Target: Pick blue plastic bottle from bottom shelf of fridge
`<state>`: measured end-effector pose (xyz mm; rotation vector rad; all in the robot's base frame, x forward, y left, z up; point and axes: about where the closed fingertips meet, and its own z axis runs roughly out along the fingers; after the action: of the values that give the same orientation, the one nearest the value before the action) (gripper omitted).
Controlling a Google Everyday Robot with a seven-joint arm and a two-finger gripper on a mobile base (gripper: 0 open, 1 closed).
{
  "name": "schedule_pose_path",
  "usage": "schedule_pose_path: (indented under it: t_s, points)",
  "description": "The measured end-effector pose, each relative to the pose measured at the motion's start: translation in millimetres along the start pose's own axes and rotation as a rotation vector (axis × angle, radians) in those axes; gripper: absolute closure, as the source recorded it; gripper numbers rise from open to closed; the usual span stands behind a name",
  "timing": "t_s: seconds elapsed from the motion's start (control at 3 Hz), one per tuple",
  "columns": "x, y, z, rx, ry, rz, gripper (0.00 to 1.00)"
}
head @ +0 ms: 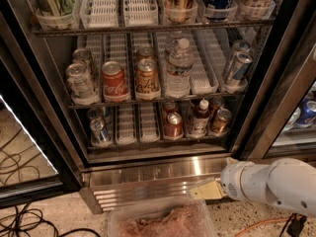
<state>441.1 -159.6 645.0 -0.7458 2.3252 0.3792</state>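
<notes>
the gripper (206, 189) hangs low at the right, in front of the fridge (47, 107), level with its ribbed base grille (143, 195) and pointing left. whether it is spread or closed cannot be told from this view. it holds nothing that can be seen.

the brown plastic bottle (200, 118) stands upright on the bottom shelf (127, 127), right of centre, white cap up. a copper can (174, 125) stands just beside it on the left and another can (220, 121) just beside it on the right. the bigger clear water bottle (178, 68) is on the rack above and is not the target.

the step in hand looks like the approach: the gripper is below the shelf and well apart from the bottle. to do it well, the arm would likely need to rise above the steel front edge, turn to face into the fridge and line up with the bottle's lane before going in. the gaps to the neighbouring cans look tight, so a straight, centred entry matters; a slanted one could knock a can or tip the bottle. the rack above leaves little headroom, so a level reach from the front seems safer than coming from above. a grip on the body below the neck should hold better than one on the cap. the plastic tub (163, 221) on the floor lies just beside the gripper and should be cleared on the way up.
</notes>
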Motion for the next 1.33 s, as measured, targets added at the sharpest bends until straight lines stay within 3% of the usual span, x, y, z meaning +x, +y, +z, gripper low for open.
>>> schedule_pose_path:
  t_s: [0.33, 0.67, 1.0, 1.33]
  points:
    - [-7.9, -5.6, 7.5, 0.026, -0.018, 0.018, 0.00]
    - [-13.4, -10.6, 18.6, 0.093, -0.033, 0.027, 0.00]
    - [-11.9, -16.8, 34.3, 0.163, -0.078, 0.058, 0.00]
    - [-17.1, -28.9, 49.2, 0.226, -0.162, 0.094, 0.00]
